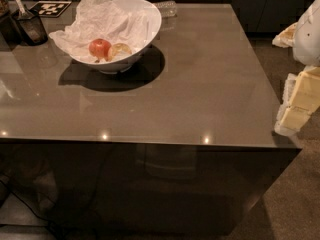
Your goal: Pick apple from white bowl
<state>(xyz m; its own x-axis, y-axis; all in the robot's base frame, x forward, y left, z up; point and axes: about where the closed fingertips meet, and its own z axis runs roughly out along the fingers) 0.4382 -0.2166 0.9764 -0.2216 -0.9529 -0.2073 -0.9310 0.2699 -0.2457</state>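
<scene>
Right, here is the one camera view. A glossy brown surface (200,94) fills most of it, lights glinting along its near edge. The bowl (145,31) sits toward the far left corner, upright on its small base and casting a dark round shadow to the right. Crumpled white paper (97,16) lines it and spills over the left rim. There is the apple (100,48), red and shiny, low inside the bowl on the paper. A pale round item (120,50) is just beside it on the right, touching or nearly so.

The tool (299,101) hangs off at the right edge of the view, pale yellow and white, past the corner of the surface and well apart from the bowl. Whether it is apart or together, I cannot tell.

In the far left corner are a dark container (31,28) and a black-and-white marker (50,8).
</scene>
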